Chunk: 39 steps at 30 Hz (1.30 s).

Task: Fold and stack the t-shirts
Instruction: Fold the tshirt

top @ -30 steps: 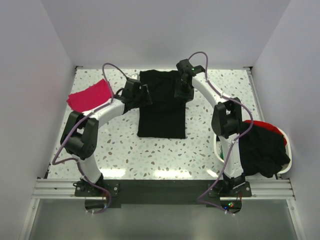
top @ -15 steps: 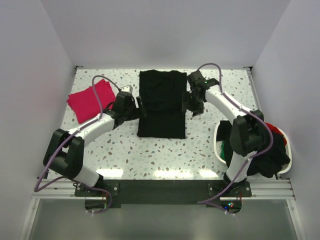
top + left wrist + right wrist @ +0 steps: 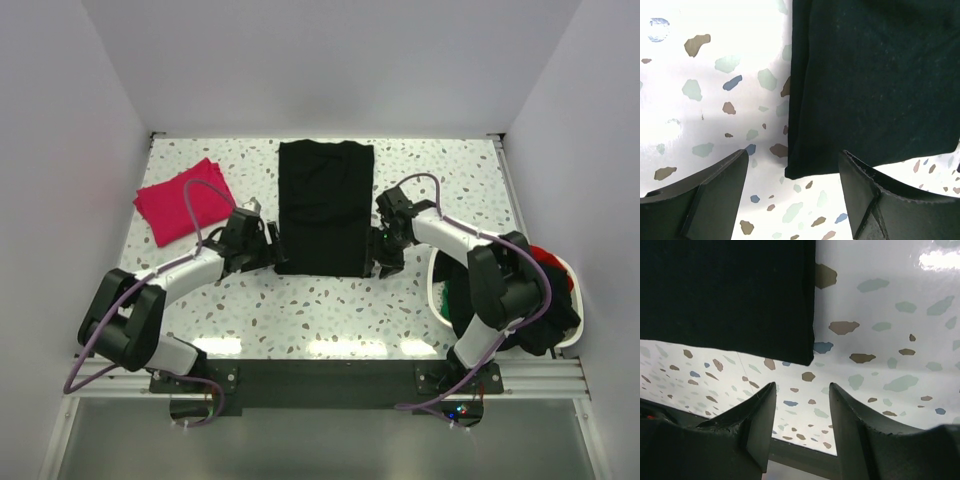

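A: Overhead: the black t-shirt (image 3: 325, 208) lies narrowed on the table (image 3: 320, 300), with the left gripper (image 3: 268, 248) and right gripper (image 3: 385, 252) at its near corners.
B: Left wrist: jaws apart, empty, straddling the corner.
A: Right wrist: apart too, just off the hem. Pinching only the top layer could undo the fold.

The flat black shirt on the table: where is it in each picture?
Top external: the flat black shirt lies mid-table, reaching toward the far edge.
Left wrist: the shirt fills the upper right, with one corner just above the open jaws.
Right wrist: the shirt fills the upper left, with one corner above the jaws.
Shared landmark: the speckled tabletop beside its near edge.
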Each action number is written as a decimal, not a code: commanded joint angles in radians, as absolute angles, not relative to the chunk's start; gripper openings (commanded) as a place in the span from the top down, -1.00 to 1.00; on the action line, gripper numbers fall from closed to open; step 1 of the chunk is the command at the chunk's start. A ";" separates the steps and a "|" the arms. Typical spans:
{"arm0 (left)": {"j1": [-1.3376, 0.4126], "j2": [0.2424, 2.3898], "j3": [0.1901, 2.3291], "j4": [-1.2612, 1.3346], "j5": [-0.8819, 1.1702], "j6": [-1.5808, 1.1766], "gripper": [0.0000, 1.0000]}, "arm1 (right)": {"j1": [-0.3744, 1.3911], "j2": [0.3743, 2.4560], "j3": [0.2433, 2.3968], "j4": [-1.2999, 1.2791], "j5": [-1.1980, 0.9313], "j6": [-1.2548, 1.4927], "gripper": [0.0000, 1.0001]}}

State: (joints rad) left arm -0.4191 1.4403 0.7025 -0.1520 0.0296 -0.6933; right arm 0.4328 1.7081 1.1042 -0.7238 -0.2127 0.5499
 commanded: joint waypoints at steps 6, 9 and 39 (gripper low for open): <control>-0.426 1.413 0.690 -0.121 0.041 -0.730 -0.52 | 0.434 1.695 1.066 -0.609 -0.244 0.571 0.06; -0.431 1.416 0.690 -0.117 0.048 -0.730 -0.50 | 0.434 1.713 1.068 -0.601 -0.252 0.568 0.12; -0.459 1.476 0.649 -0.112 0.100 -0.758 -0.15 | 0.436 1.822 1.101 -0.606 -0.245 0.551 0.63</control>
State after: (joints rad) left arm -0.4492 1.4628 0.6617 -0.1345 0.0788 -0.7364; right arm 0.4313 1.7954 1.0771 -0.6300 -0.2352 0.5564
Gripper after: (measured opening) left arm 0.584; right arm 0.188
